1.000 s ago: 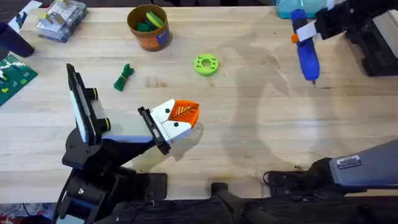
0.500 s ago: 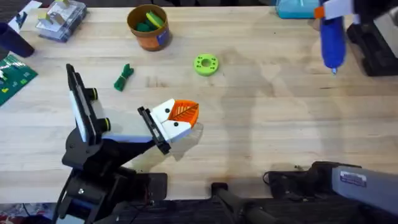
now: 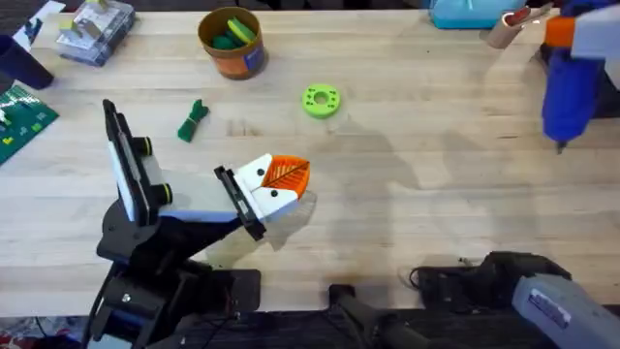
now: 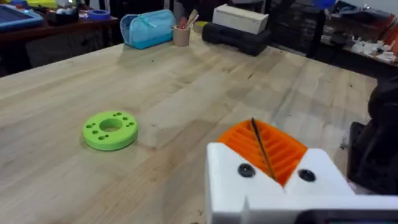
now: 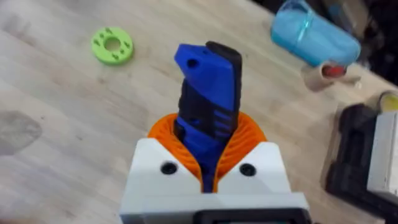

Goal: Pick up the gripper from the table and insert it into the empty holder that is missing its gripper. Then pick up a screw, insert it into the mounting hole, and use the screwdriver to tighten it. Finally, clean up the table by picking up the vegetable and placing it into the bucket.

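Pale butcher-block grain spreads across the whole surface (image 3: 407, 204), and only the right arm is busy over it. The right tool (image 5: 208, 163) is up at the far right corner with the screwdriver (image 3: 562, 82) clamped between its orange ribbed pads (image 5: 249, 140); from the right wrist view the blue body (image 5: 208, 106) stands out past the fingertips, over bare wood. From overhead the thin metal tip hangs down, off the wood. Just beyond that tool lie a light blue pouch (image 3: 465, 12) and a small cup (image 3: 504, 29).

Over to the left tool (image 4: 273, 163): its fingers look closed together, orange ribs pressed tight along a thin dark line, with nothing seen between them. It sits near the middle of the surface, and from overhead an orange ribbed finger (image 3: 288, 174) lies on its white body (image 3: 257, 179).

Ahead of the left tool, a little beyond it, rests the lime green ring (image 3: 321, 100), flat on the wood (image 4: 111, 129). Well off to that tool's left lies the dark green vegetable (image 3: 194, 120), on the surface. Farther out beyond it stands the orange-brown bucket (image 3: 232, 53), green and yellow pieces showing inside it.
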